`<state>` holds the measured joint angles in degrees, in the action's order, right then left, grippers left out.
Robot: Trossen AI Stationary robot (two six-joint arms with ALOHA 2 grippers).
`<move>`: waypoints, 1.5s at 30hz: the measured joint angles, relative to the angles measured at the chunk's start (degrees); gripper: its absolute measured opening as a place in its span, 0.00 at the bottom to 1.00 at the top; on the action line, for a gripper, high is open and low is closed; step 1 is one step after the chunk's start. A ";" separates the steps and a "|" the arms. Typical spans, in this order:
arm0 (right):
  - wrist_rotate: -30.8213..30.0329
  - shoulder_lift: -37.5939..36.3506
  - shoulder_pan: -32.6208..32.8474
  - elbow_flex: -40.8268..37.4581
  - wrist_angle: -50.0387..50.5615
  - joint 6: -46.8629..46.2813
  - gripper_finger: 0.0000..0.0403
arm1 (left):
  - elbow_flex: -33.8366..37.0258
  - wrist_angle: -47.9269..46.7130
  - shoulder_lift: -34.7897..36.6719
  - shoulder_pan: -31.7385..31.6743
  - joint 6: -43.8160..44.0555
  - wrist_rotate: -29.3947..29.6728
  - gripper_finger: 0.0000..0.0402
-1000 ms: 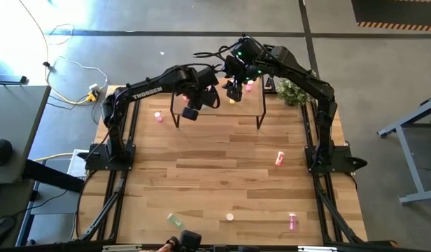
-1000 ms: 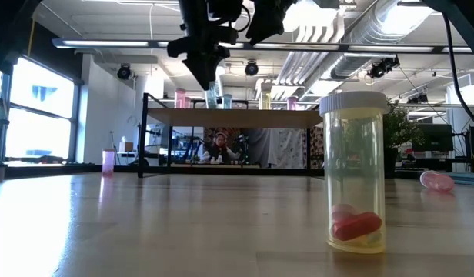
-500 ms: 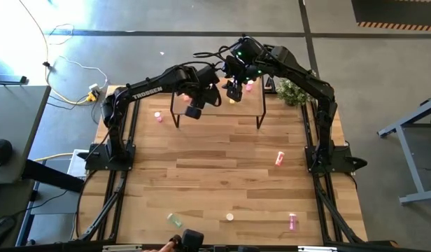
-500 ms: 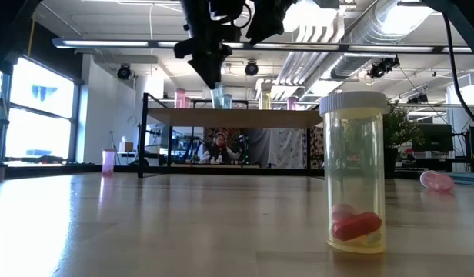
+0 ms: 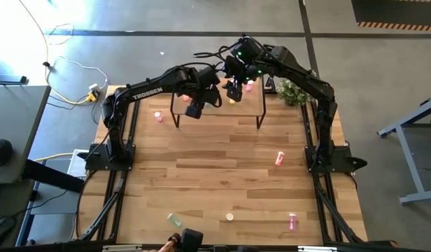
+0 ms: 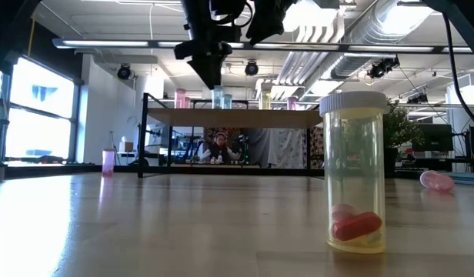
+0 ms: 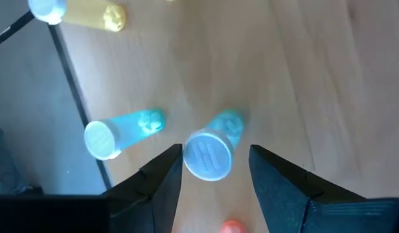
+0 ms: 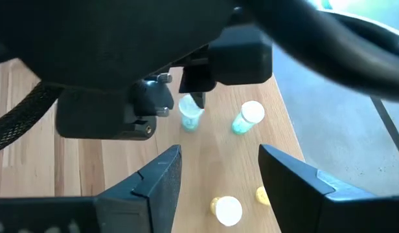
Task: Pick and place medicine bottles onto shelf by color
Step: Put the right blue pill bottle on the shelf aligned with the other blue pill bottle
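Bottles stand in a row on the shelf (image 5: 217, 98) at the far end of the worktop (image 5: 215, 182), and both arms hang over it. The left gripper (image 7: 216, 169) hovers just above a green bottle (image 7: 210, 153) that stands upright on the shelf top; its fingers (image 7: 162, 178) are parted to either side of the pale cap without touching it. A second green bottle (image 7: 115, 133) stands just beside the first, and a yellow bottle (image 7: 83, 13) stands farther along the shelf edge. The right gripper (image 8: 219, 171) waits close by over the same shelf, spread wide and holding nothing, with another yellow bottle (image 8: 227, 208) below it. On the worktop, a clear-yellow bottle (image 6: 357, 173) with red pills stands upright near the front edge, a pink bottle (image 6: 108, 160) stands left of the shelf, and another pink bottle (image 6: 437, 181) lies on its side at the right.
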<state>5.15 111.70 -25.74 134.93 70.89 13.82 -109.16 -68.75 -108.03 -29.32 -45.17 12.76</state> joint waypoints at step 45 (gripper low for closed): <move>2.20 0.00 0.01 0.00 0.00 1.67 0.49 | 0.02 2.69 0.00 0.85 7.06 8.84 0.42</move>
<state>7.35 111.70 -25.73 134.93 70.89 15.49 -109.14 -66.06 -108.03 -28.47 -38.11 21.60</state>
